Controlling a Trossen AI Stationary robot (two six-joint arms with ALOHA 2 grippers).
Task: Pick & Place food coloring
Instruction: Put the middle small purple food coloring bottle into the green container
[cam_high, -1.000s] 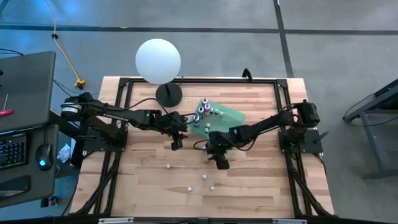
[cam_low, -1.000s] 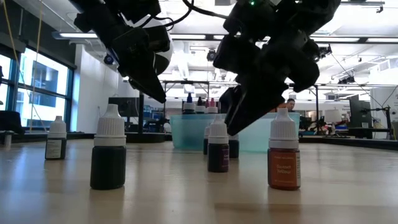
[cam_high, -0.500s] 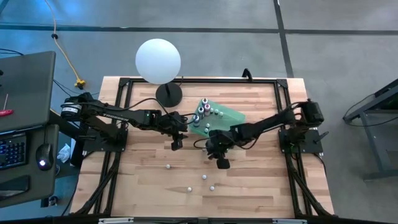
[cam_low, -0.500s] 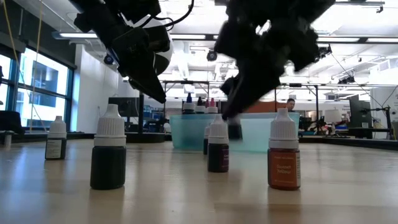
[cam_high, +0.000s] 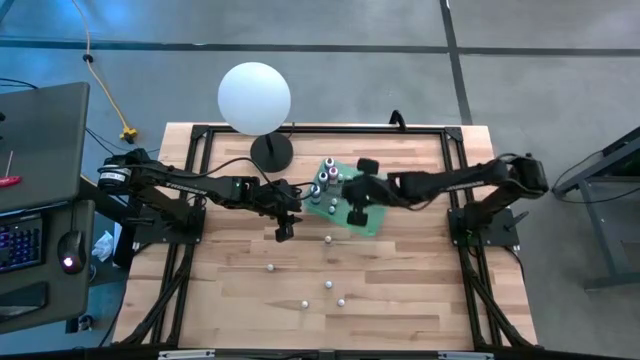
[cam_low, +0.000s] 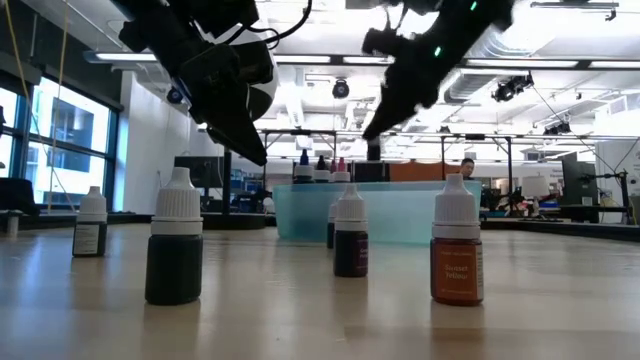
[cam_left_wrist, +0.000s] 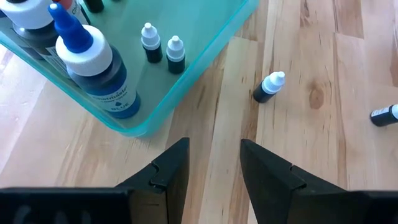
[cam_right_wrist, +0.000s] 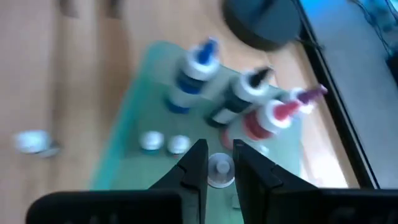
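Observation:
The food coloring bottles are tiny. Several stand in the green tray (cam_high: 372, 190), among them a larger blue-topped one (cam_left_wrist: 93, 62) and a red-topped one (cam_right_wrist: 273, 118). Others stand loose on the wood near the table's near edge (cam_high: 328, 285), seen close in the low view as a dark one (cam_low: 175, 240) and an orange-brown one (cam_low: 457, 245). My right gripper (cam_high: 354, 213) hangs over the tray's near part, shut on one small bottle (cam_right_wrist: 219, 169). My left gripper (cam_left_wrist: 214, 168) is open and hovers above bare wood beside the tray's left near corner (cam_high: 284, 232). My right gripper pinches the small bottle's white cap (cam_right_wrist: 219, 177) between its two fingers, coming from above and pointing down. The bottle is lifted clear; in the low view its dark body (cam_low: 374, 152) hangs below the fingertips, above the tray.
A big white ball on a black stand (cam_high: 255, 97) sits at the table's far left. One bottle (cam_high: 328, 239) stands just in front of the tray. Black frame rails run along the table's edges. Bare wood lies on the near right.
My right gripper has risen from the table with the small bottle between its fingers and swung toward the far edge, ending over the tray. The bottle is lifted clear of the wood. A bottle that stood beside it remains on the table.

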